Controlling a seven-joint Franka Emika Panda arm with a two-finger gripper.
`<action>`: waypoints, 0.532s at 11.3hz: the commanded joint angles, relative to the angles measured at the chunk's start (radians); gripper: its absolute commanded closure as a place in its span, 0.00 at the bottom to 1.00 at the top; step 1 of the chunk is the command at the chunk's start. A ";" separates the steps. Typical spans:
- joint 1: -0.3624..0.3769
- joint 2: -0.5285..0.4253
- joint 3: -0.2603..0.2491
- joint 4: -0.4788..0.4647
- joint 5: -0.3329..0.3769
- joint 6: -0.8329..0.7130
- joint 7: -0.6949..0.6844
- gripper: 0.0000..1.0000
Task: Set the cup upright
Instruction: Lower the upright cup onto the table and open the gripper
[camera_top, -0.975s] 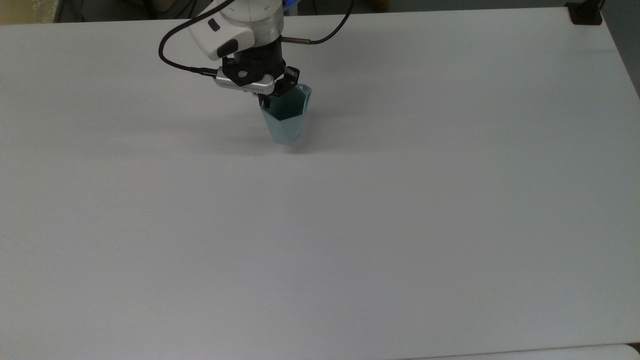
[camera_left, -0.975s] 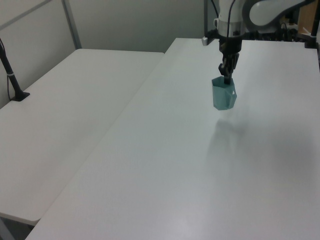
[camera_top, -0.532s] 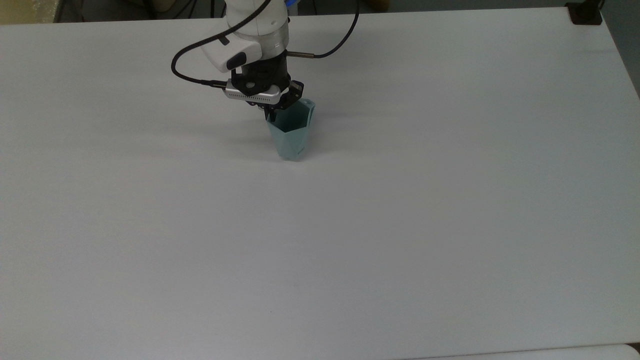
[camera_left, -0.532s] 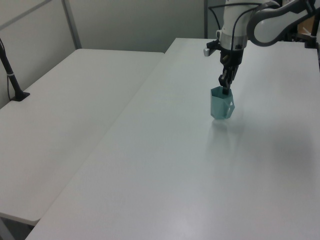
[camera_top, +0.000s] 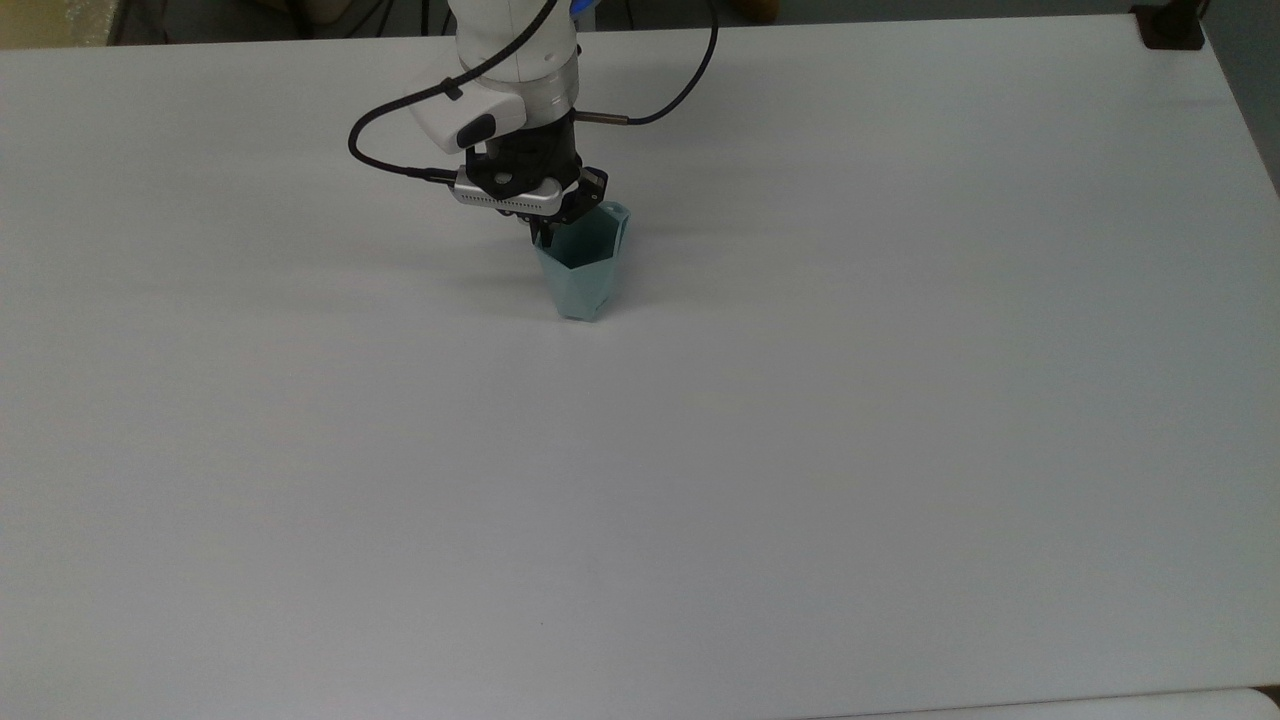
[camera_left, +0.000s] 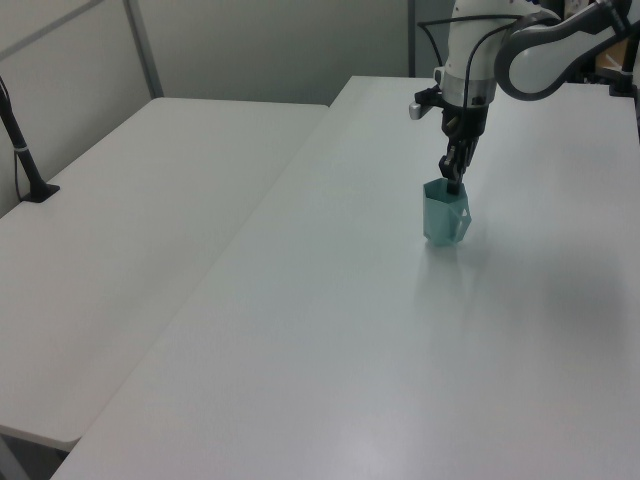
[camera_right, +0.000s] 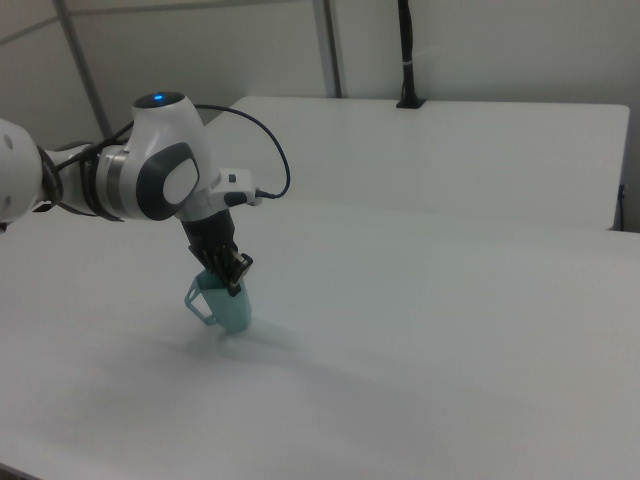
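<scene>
While the cup (camera_top: 582, 268) stands mouth-up on the desk (camera_top: 800, 450) near its far edge in the top view, we see the end effector (camera_top: 553, 228) clamped on its rim. Pulling away before letting go could, we judge, tip the light cup over

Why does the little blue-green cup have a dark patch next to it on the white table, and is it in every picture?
It is a soft shadow: in the top view the pale teal faceted plastic cup darkens the white table towards the top view's left; in the left view a faint patch lies below the cup; in the right view it spreads to the right view's right of the cup. The edges are blurry, so the light is gentle.
</scene>
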 joint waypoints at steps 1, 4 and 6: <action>-0.001 0.010 0.000 -0.005 0.059 0.024 0.000 0.97; -0.001 0.012 0.000 -0.004 0.060 0.014 0.000 0.59; 0.000 0.009 0.000 0.004 0.053 0.008 -0.016 0.00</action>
